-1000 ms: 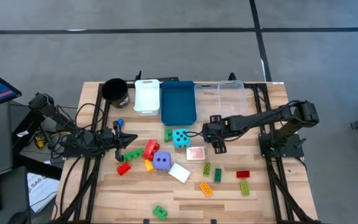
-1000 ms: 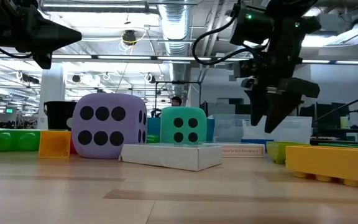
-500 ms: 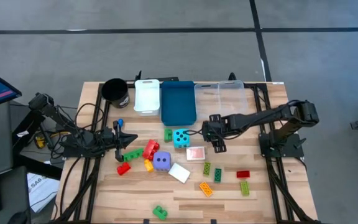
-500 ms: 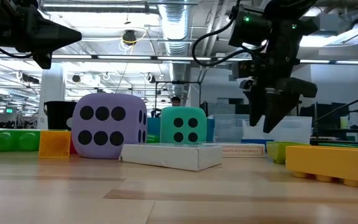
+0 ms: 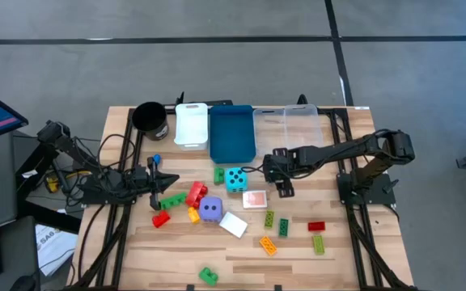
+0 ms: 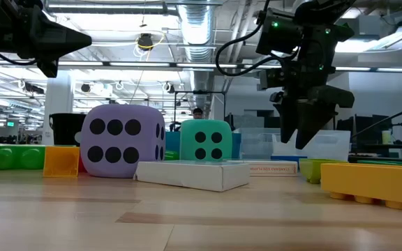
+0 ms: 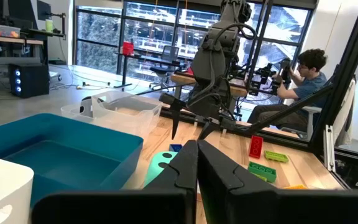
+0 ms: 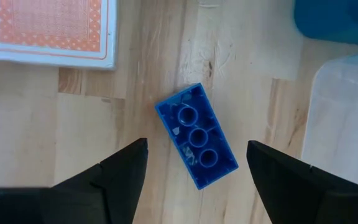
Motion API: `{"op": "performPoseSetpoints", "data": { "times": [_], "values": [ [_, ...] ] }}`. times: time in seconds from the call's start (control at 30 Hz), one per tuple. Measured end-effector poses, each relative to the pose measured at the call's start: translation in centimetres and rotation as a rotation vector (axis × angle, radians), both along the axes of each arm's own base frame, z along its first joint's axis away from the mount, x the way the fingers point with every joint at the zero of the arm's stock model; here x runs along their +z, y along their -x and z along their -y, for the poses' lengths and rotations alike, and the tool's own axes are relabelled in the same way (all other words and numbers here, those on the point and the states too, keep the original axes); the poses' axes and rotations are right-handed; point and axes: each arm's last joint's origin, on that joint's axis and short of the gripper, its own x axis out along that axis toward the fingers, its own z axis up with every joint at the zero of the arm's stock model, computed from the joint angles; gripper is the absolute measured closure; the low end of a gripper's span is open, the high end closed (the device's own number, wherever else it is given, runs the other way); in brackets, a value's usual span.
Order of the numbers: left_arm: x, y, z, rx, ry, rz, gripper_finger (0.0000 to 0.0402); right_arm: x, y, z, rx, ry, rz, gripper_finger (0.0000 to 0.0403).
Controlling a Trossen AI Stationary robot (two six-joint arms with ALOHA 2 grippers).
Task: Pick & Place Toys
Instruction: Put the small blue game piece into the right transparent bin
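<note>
Your right tool (image 8: pixel 194 163) hangs above the tabletop (image 5: pixel 354 250) with its fingers spread wide and nothing held. In the right wrist view a blue brick (image 8: pixel 196 135) lies hollow side up, at an angle, right in the gap between the two fingers. An orange-backed card (image 8: pixel 50 30) lies flat just beside that brick, apart from it, and the corners of the blue bin (image 8: pixel 337 18) and the clear bin (image 8: pixel 344 118) sit close on its other side.

From above, the right tool (image 5: pixel 279 171) sits in the middle of the tabletop, just near of the clear bin (image 5: pixel 302 125) and to the right of the cyan die (image 5: pixel 235 179). The purple die (image 5: pixel 210 209) sits nearer and to the left, with a white card (image 5: pixel 234 224) touching or just beside it. Red, green and yellow bricks (image 5: pixel 186 199) cluster left of the purple die, and more bricks (image 5: pixel 280 229) lie scattered on the near right.

Your left tool (image 5: pixel 162 184) waits at the left side of the tabletop, its fingers pressed together and empty, pointing toward the brick cluster. The black cup (image 5: pixel 149 118) and white bin (image 5: pixel 191 124) stand along the far edge
</note>
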Motion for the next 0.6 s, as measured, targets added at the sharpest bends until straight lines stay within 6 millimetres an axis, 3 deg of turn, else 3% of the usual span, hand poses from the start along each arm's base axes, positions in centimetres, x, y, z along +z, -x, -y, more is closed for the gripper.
{"op": "performPoseSetpoints", "data": {
  "times": [0.27,0.6],
  "values": [
    [0.00,0.00,0.00,-0.002,0.019,0.005,0.0401,0.14,-0.57,0.31,0.011,-0.080,0.066,0.0132],
    [0.00,-0.01,0.04,-0.017,0.023,0.008,0.0401,0.09,-0.61,0.22,0.035,-0.054,0.062,0.0132]
  ]
}}
